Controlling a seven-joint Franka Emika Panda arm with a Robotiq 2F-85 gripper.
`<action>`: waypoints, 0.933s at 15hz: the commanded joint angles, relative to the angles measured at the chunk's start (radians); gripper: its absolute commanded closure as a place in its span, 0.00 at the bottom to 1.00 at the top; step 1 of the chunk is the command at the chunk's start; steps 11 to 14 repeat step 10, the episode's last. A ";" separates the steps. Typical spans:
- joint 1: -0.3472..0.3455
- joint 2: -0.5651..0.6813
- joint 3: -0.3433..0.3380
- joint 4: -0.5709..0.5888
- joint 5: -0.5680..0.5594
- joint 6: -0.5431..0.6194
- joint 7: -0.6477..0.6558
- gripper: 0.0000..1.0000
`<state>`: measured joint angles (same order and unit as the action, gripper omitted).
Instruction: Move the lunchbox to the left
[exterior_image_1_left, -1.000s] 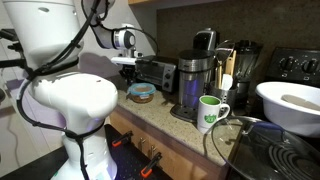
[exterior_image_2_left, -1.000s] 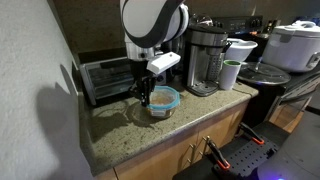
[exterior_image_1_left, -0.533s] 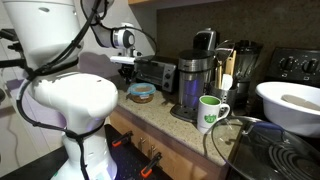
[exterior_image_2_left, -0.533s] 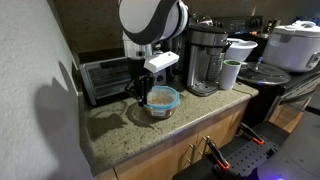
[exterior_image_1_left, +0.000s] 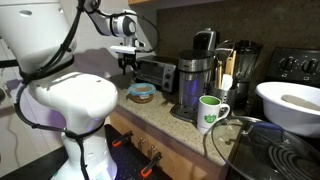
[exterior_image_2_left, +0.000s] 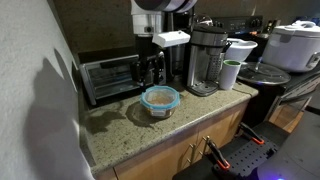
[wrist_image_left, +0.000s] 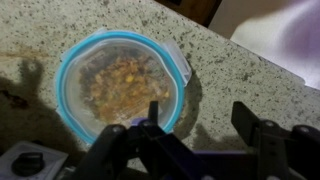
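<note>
The lunchbox (exterior_image_2_left: 160, 100) is a low round container with a blue rim and tan food inside. It stands alone on the speckled counter (exterior_image_2_left: 115, 130), in front of the toaster oven. It shows too in an exterior view (exterior_image_1_left: 141, 92), and the wrist view looks straight down on it (wrist_image_left: 122, 85). My gripper (exterior_image_2_left: 152, 68) hangs above and behind it, in front of the toaster oven, clear of the lid (exterior_image_1_left: 130, 62). In the wrist view my gripper (wrist_image_left: 200, 120) is open, with bare counter and the lunchbox's rim between its fingers and most of the lunchbox off to one side.
A toaster oven (exterior_image_2_left: 105, 78) stands at the back of the counter. A coffee maker (exterior_image_2_left: 207, 60) and a white-and-green mug (exterior_image_2_left: 231, 74) stand beside the lunchbox. A large white bowl (exterior_image_1_left: 290, 105) and a rice cooker (exterior_image_2_left: 295, 45) sit further along.
The gripper was shut at the lunchbox's edge; it has opened and risen up and back, away from it. The lunchbox stays on the counter.
</note>
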<state>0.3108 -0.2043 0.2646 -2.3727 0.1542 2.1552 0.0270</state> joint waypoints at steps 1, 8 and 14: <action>-0.024 -0.097 -0.027 -0.011 0.016 -0.099 -0.001 0.00; -0.057 -0.163 -0.062 -0.020 0.003 -0.149 -0.009 0.00; -0.060 -0.164 -0.059 -0.023 -0.003 -0.147 -0.001 0.00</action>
